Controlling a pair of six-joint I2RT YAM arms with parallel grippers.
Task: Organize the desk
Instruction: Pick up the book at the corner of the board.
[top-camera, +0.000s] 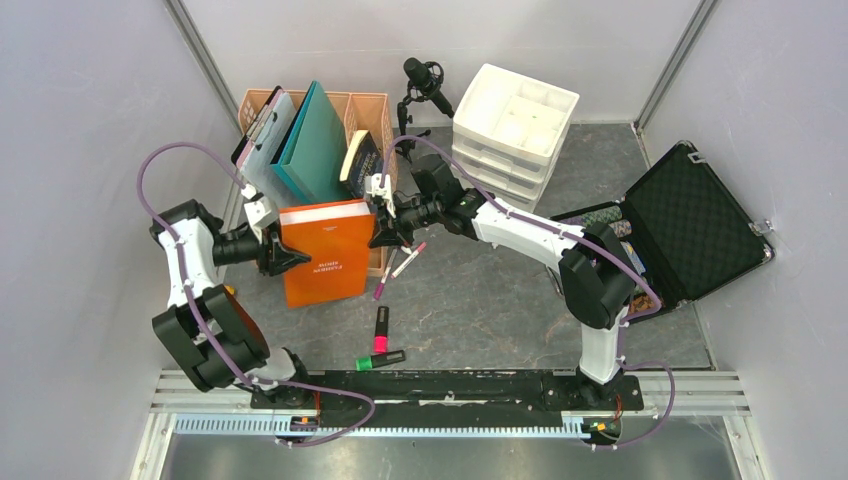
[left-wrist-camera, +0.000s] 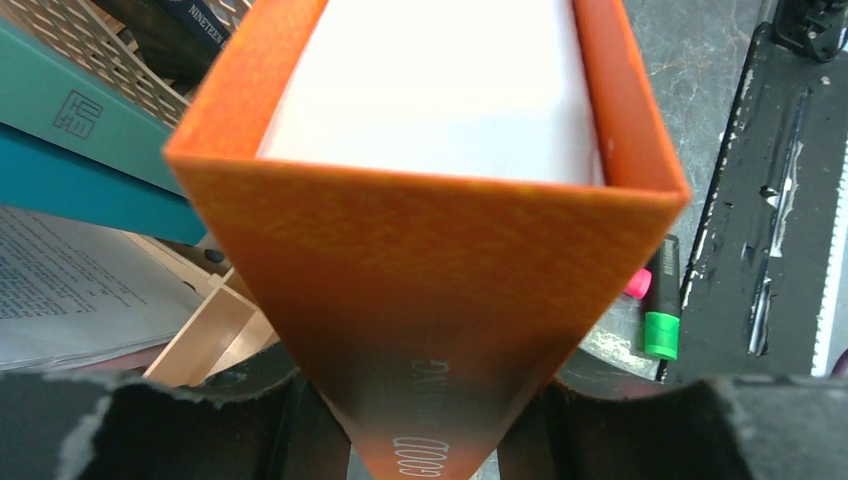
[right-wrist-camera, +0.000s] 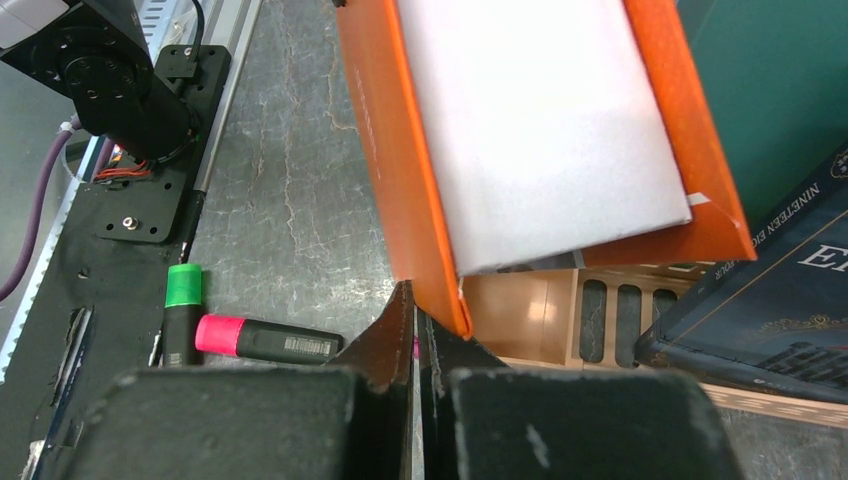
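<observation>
- Two-handed filing of the book (top-camera: 325, 255), centre-left: right gripper (top-camera: 381, 234) clenched at its edge; left gripper (top-camera: 288, 254) astride the spine, grip unclear.
- Secure your left hold before lifting it.

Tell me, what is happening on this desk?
Both arms are handling the orange book in front of the wooden file rack. The right gripper is shut, apparently pinching the cover's corner. The left gripper has its jaws on either side of the spine; a firm grip is not certain.
</observation>
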